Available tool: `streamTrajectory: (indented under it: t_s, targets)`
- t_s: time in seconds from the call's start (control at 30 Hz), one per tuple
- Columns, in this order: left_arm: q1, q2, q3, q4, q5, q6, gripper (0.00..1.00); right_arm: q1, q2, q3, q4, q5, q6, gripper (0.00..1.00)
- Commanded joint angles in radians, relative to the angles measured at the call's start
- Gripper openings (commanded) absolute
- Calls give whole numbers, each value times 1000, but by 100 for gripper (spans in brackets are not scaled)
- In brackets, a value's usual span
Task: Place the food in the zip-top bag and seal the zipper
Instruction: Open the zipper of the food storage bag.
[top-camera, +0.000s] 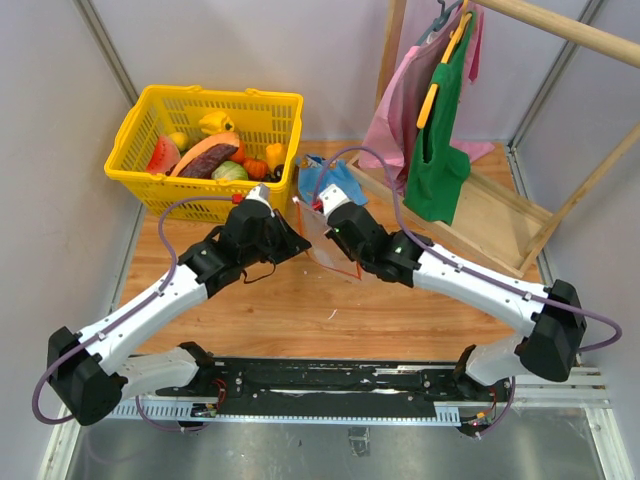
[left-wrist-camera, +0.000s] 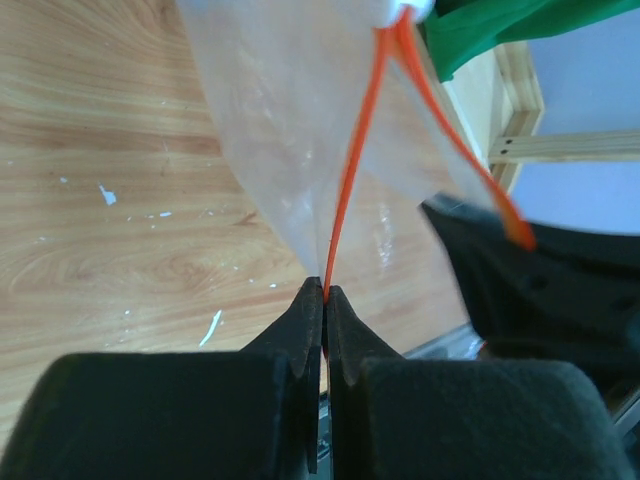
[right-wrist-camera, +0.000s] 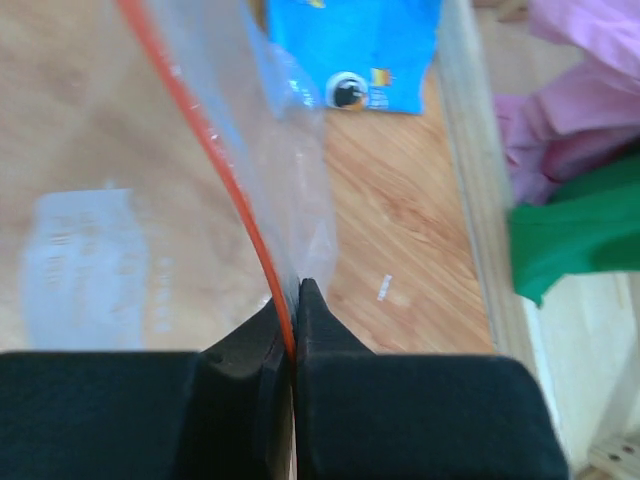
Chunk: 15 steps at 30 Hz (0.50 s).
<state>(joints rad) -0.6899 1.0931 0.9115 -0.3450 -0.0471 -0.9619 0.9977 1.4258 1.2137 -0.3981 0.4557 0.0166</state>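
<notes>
The clear zip-top bag (top-camera: 322, 245) is held up off the table between my two grippers. My left gripper (left-wrist-camera: 325, 292) is shut on one side of the red-orange zipper (left-wrist-camera: 352, 160). My right gripper (right-wrist-camera: 294, 290) is shut on the other strand of the zipper (right-wrist-camera: 225, 170). In the left wrist view the two strands spread apart, so the mouth stands open. The bag's white label (right-wrist-camera: 80, 260) shows through the plastic. The bag looks empty. The long dark red slice (top-camera: 205, 158) and other toy fruits lie in the yellow basket (top-camera: 270, 100). In the top view the left gripper (top-camera: 300, 240) and right gripper (top-camera: 330, 218) nearly meet.
A blue pouch (top-camera: 332, 180) lies on the table just beyond the bag, also in the right wrist view (right-wrist-camera: 350, 50). A wooden rack base (top-camera: 490, 215) with green (top-camera: 440, 150) and pink (top-camera: 405, 95) cloths stands at the right. The right gripper's black body (left-wrist-camera: 540, 290) is close beside my left.
</notes>
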Motion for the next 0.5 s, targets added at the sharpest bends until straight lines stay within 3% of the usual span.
streamTrajectory:
  t_s: [0.0,0.27,0.47]
  targets:
    - [-7,10,60,-97,-24,65,0,-76,-63,1,-49,128,-26,1]
    - [-7,54,118,-216,-69,144,0,-160,-134,-10,-86,151,-22,1]
    - [-7,86,103,-165,-63,165,0,-162,-104,-23,-99,76,33,1]
